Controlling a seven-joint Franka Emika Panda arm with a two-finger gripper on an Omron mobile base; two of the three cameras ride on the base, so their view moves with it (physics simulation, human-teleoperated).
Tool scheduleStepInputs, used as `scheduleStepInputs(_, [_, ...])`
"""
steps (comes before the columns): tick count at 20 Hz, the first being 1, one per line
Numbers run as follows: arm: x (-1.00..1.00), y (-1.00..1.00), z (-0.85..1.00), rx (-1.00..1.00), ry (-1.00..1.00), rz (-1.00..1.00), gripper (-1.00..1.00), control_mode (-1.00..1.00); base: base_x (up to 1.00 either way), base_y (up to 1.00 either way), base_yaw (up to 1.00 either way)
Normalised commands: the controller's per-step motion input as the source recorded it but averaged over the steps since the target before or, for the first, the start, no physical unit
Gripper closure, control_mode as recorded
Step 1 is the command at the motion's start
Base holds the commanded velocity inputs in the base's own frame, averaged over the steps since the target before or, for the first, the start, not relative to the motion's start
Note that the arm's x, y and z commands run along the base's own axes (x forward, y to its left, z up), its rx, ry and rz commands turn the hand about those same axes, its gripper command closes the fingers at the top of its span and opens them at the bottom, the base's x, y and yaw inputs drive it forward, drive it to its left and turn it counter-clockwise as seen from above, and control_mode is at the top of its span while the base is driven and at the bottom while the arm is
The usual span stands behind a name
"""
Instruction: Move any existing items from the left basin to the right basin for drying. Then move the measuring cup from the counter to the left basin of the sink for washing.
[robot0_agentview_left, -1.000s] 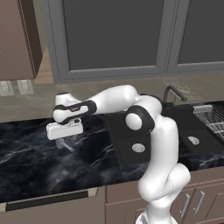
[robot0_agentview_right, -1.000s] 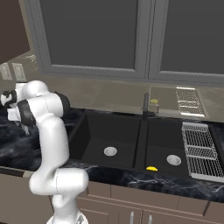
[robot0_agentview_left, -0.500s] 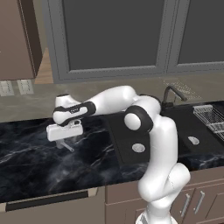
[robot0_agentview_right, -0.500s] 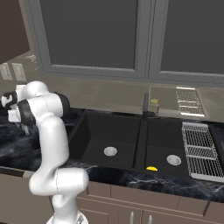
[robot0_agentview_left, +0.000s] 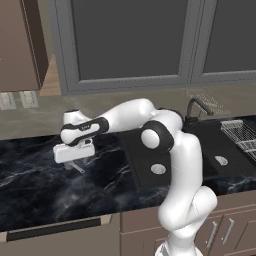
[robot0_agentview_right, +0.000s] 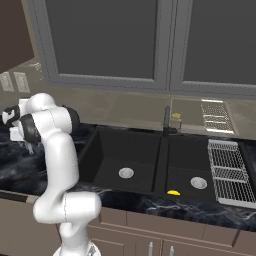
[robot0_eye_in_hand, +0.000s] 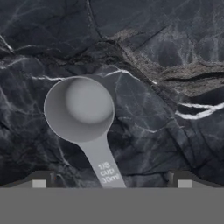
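Measuring cup (robot0_eye_in_hand: 81, 109) first: it lies flat on the counter (robot0_eye_in_hand: 175, 52), bowl up, its short handle pointing back toward us between the two finger tips at the bottom of the hand view. Nothing touches it yet. We see our gripper (robot0_agentview_left: 75, 162) hanging just above that spot on the worktop, well to the left of the sink (robot0_agentview_left: 150, 150), with its fingers (robot0_eye_in_hand: 39, 181) spread wide apart on either side of the handle and holding nothing.

Looking outward to the sink, the yellow lump (robot0_agentview_right: 173, 192) rests at the front of the right basin (robot0_agentview_right: 190, 160), near that basin's drain, while the left basin (robot0_agentview_right: 122, 155) holds nothing but its own silver drain. So we judge the first half of the job done, and the step in hand is the pickup of the cup.

What the next move calls for, as we read it: lower the hand straight down until the finger tips flank the handle or the bowl's rim, then close on it. The handle is thin and lies flat on the stone, so the tips must go nearly to the surface or they will close over it. Once the cup is gripped, we would lift it clear, swing right across the counter edge and set it down in the left basin.
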Motion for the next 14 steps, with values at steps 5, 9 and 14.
scheduleStepInputs(5, [0.00,0.00,-0.12,0.00,0.00,0.00,-1.00,-1.00,0.00,0.00,0.00])
scheduleStepInputs(9, [0.00,0.00,-0.13,0.00,0.00,0.00,-1.00,-1.00,0.00,0.00,0.00])
scheduleStepInputs(14, [0.00,0.00,-0.13,0.00,0.00,0.00,-1.00,-1.00,0.00,0.00,0.00])
